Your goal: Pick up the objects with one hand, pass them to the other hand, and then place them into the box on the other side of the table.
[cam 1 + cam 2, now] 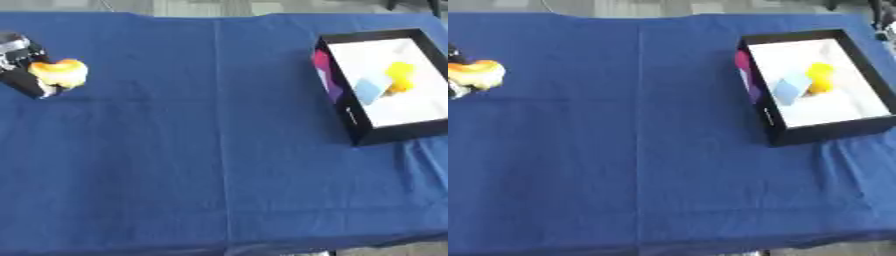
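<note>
The counter (219, 150), under a blue cloth, lies open between the box (350, 130) at right and the left hand (22, 65) at the left edge. That hand has its fingers curled around an orange object (59, 72). Best bring it to mid-counter for the handover, well short of the box wall. The right hand is out of view.

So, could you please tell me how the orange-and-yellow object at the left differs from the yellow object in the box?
The orange-and-yellow object is held in the left hand near the table's left edge; the yellow object lies inside the box at the right, beside a pale blue piece. The held one looks larger and two-toned; the boxed one is plain yellow. Both are small and brightly coloured.
</note>
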Controlling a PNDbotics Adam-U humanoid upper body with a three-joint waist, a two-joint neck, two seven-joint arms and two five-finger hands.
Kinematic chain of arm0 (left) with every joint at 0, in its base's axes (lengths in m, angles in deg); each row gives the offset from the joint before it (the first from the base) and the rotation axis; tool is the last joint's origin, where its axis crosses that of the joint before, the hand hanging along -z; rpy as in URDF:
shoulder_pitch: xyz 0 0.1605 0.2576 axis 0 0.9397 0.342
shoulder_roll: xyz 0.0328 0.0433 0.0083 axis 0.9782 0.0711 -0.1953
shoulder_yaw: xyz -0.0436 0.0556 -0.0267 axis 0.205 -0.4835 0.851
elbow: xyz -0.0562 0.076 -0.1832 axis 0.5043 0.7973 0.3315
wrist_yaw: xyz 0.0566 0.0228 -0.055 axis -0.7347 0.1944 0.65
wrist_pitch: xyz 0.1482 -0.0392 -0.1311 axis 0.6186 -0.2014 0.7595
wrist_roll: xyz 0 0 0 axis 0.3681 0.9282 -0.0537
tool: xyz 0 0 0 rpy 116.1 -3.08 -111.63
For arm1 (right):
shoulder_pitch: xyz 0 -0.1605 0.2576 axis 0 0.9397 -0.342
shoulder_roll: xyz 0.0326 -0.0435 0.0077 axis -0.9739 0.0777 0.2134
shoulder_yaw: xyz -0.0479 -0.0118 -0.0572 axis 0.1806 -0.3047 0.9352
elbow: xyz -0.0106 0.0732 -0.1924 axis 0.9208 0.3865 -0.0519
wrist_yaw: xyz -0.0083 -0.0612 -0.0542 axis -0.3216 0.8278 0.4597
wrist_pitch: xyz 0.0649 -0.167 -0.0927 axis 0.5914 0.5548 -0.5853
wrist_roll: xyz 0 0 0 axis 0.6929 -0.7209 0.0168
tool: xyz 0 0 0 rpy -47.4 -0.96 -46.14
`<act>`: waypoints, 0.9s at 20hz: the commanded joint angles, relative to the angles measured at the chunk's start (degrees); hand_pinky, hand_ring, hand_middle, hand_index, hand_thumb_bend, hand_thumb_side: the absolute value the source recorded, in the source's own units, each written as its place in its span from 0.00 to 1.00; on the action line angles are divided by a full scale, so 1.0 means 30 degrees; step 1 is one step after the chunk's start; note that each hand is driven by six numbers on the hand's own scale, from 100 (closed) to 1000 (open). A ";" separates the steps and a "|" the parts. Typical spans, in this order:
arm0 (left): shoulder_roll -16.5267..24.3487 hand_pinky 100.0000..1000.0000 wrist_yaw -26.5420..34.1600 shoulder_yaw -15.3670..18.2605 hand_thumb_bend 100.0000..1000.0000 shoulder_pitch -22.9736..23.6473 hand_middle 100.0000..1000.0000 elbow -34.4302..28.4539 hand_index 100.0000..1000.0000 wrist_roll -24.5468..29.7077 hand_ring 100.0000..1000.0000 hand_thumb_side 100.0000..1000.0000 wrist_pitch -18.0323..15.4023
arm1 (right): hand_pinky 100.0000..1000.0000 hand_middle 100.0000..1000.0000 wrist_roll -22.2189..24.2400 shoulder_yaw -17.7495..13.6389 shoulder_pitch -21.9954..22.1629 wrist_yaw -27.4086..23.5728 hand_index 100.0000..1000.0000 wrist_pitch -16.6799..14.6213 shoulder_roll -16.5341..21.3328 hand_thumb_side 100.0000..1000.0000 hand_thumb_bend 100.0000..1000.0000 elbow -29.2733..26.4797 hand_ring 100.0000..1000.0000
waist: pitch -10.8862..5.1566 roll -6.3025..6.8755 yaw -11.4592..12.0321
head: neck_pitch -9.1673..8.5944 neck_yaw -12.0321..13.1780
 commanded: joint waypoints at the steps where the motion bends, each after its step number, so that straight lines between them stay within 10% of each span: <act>1: 0.0867 0.66 0.0115 -0.0039 0.17 -0.0259 0.42 -0.1478 0.49 -0.0558 0.50 0.00 0.0196 | 0.81 1.00 -0.0068 -0.0141 -0.0249 -0.0350 1.00 -0.0091 0.0987 0.39 0.00 -0.0344 1.00 | -0.0448 -0.0279 0.0049 | -0.0031 -0.0301; 18: 0.0561 0.64 -0.0486 -0.1033 0.18 0.1560 0.41 -0.5563 0.48 -0.4068 0.52 0.00 0.1243 | 0.82 1.00 -0.0022 0.0545 -0.1800 -0.1050 1.00 -0.0200 0.1480 0.41 0.00 -0.0953 1.00 | -0.0598 -0.0573 0.0384 | -0.0136 -0.0545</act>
